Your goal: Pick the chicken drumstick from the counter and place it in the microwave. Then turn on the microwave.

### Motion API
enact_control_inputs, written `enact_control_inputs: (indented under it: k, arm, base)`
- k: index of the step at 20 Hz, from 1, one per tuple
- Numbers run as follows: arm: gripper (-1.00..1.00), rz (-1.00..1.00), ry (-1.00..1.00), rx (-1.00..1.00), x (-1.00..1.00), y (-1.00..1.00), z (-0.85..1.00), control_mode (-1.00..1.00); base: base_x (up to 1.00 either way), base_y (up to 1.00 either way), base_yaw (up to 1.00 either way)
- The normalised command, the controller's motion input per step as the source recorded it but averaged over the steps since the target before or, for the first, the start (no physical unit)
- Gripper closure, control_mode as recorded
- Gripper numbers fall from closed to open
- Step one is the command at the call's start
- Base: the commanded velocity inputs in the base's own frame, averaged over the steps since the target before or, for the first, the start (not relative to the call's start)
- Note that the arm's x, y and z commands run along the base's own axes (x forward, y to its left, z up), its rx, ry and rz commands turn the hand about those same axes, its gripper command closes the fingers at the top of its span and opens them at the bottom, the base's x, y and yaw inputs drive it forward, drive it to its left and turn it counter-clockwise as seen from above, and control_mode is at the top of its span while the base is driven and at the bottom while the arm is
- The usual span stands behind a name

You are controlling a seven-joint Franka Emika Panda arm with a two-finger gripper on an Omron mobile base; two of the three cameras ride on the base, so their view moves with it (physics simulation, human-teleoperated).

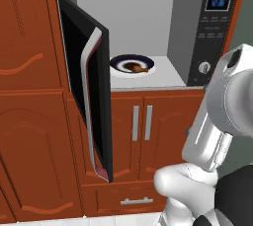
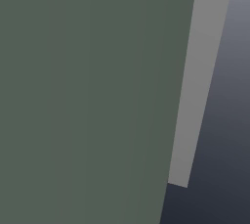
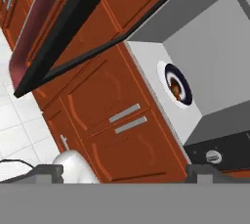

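Left base view, left to right: reddish-brown cabinet fronts (image 1: 29, 121), then the microwave (image 1: 148, 37) with its door (image 1: 86, 87) swung wide open toward the left, black glass and silver handle seen nearly edge-on. Inside, on the pale cavity floor, a round dark-rimmed plate (image 1: 131, 64); the chicken drumstick (image 1: 136, 68) lies on it, glossy brown-orange, toward the plate's front right. Right of the cavity: dark control panel (image 1: 213, 32) with blue display (image 1: 219, 2) up top and round knob (image 1: 203, 66) low down. Below the microwave, two cabinet doors with upright silver handles (image 1: 141, 123), a drawer beneath. White arm (image 1: 217, 121) rises at lower right, well clear of the cavity.

Hand view, rolled: open door (image 3: 58, 32) upper left, cabinets mid-frame, white tiled floor (image 3: 19, 130) at left, plate (image 3: 177, 85) with drumstick (image 3: 175, 89) inside the cavity at right, knob (image 3: 212, 157) below. Jaws: only two dark tips at the bottom edge, set well apart, nothing between them

Right base view: flat grey-green wall (image 2: 88, 96), paler strip to the right
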Motion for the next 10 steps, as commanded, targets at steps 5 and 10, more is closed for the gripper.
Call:
enact_control_inputs:
  k: [5, 10]
  arm:
    - [-1.0, 0.0, -0.03, -0.09, 0.01, 0.41, -0.15, -1.0]
    - [-1.0, 0.01, -0.03, -0.08, 0.0, 0.4, -0.24, -1.0]
  base:
    - [0.0, 0.0, 0.0]
    - [0.0, 0.0, 0.0]
